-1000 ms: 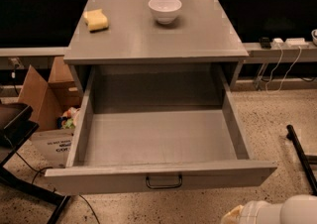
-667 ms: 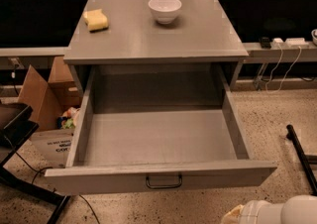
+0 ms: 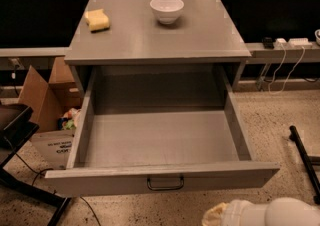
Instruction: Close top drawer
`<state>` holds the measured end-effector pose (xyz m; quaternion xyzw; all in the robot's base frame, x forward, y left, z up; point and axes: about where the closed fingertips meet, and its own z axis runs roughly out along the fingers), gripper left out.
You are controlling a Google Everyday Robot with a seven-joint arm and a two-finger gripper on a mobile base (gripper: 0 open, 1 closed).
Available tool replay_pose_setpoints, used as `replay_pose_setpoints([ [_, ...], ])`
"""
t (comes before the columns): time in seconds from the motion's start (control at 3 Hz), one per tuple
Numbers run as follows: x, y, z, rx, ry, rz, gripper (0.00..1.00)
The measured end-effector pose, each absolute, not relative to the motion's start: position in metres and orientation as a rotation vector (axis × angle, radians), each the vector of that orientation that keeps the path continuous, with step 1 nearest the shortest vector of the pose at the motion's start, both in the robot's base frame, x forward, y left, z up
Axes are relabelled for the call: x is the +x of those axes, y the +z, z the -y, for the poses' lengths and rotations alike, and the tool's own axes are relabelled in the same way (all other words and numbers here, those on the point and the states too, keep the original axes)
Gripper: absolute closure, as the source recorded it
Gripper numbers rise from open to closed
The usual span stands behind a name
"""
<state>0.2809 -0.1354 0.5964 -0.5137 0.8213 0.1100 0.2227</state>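
Observation:
The top drawer (image 3: 160, 142) is a wide, deep grey metal drawer, pulled far out of the grey cabinet (image 3: 157, 35) and empty inside. Its front panel (image 3: 100, 182) faces me near the bottom of the camera view, with a small dark handle (image 3: 165, 184) at its centre. My gripper (image 3: 216, 215) shows only as the cream end of my white arm (image 3: 280, 214) at the bottom edge. It is below the front panel, to the right of the handle and apart from it.
A white bowl (image 3: 166, 9) and a yellow sponge (image 3: 97, 20) sit on the cabinet top. An open cardboard box (image 3: 47, 102) stands on the floor at left, by a black stand (image 3: 17, 130). A black bar (image 3: 304, 157) lies on the floor at right. Cables (image 3: 285, 62) hang behind.

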Motion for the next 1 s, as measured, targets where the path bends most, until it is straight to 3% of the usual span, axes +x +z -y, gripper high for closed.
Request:
replay_pose_setpoints([
  [0.67,0.363,0.570,0.088,-1.409,0.355,-2.085,1.00],
  [1.0,0.362,0.570,0.088,-1.409,0.355,-2.084,1.00],
])
